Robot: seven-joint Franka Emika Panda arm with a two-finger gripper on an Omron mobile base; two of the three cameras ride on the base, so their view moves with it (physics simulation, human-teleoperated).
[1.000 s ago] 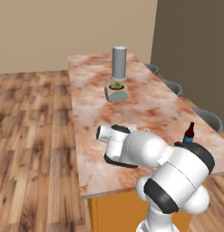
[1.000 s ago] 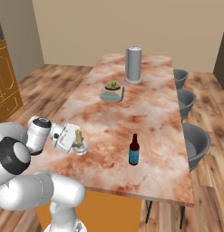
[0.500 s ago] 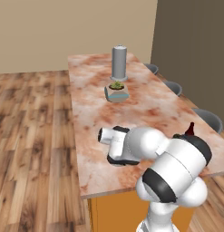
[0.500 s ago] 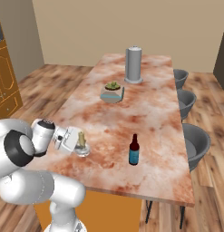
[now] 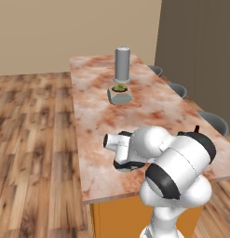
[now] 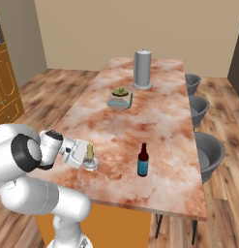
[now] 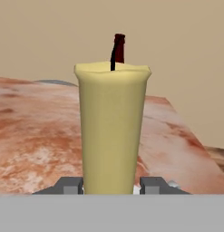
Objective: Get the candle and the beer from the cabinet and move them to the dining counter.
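Pincer (image 6: 87,159): at your left in the right base view, low over the near end of the worktop. Its tips sit either side of the candle's base in the hand view, pinching it.
Candle (image 6: 90,151): upright between the pincer tips, on its pale dish, which sits at the marble surface. You can't tell from these views whether the dish touches the marble. In the hand view you see the candle (image 7: 112,129) close up, pale yellow, with a thin dark wick at the top.
Worktop (image 6: 159,121): the long marble island with an orange base; it runs away from you toward the beige wall. In the left base view its bare marble (image 5: 93,111) lies left of the arm.
Planter (image 6: 120,100): a small pale pot with green leaves, about mid-length on the worktop, well apart from the candle.
Grey cylinder (image 6: 142,69): tall, upright, at the far end, beyond the planter.
Beer (image 6: 143,160): upright on the worktop, to the right of the candle and near it, not touching. In the left base view you catch just its tip (image 5: 197,128) above the arm's white shell.
Chairs (image 6: 208,156): three grey seats in a row along the worktop's right side.
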